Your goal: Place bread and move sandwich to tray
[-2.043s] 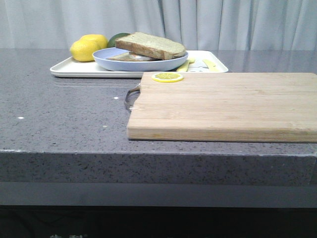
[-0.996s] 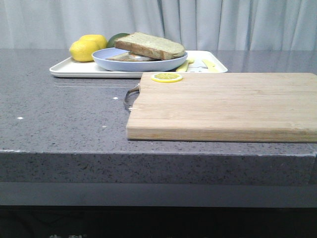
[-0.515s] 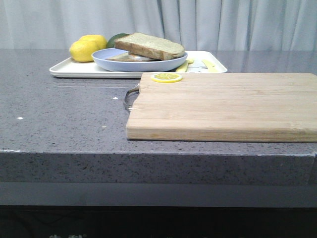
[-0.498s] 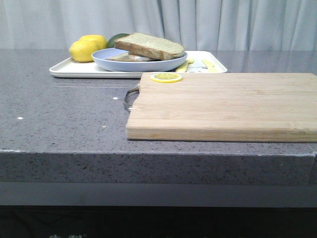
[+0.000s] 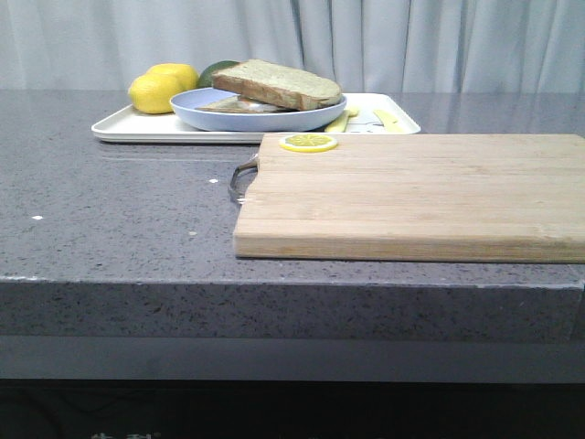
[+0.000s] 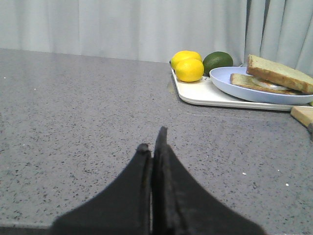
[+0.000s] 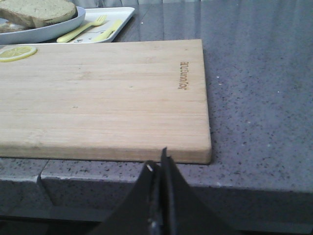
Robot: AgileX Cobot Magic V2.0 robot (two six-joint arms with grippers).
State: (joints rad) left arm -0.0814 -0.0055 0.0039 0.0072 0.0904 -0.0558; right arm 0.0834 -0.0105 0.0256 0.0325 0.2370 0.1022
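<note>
The thick bread slice (image 5: 279, 84) lies on top of the sandwich, over a thinner slice and egg (image 5: 239, 105), in the round pale-blue plate (image 5: 259, 119). The plate sits on the white tray (image 5: 146, 128) at the back left of the counter. The plate also shows in the left wrist view (image 6: 254, 92) with the bread (image 6: 279, 78). My left gripper (image 6: 153, 142) is shut and empty, low over the grey counter, well short of the tray. My right gripper (image 7: 159, 164) is shut and empty at the counter's front edge, before the cutting board. Neither gripper shows in the front view.
A large wooden cutting board (image 5: 411, 192) with a metal handle (image 5: 242, 174) fills the counter's middle and right; a lemon slice (image 5: 308, 143) lies at its far left corner. Two lemons (image 5: 163, 88) and a green fruit (image 5: 216, 69) are on the tray, with a yellow fork and knife (image 7: 93, 28).
</note>
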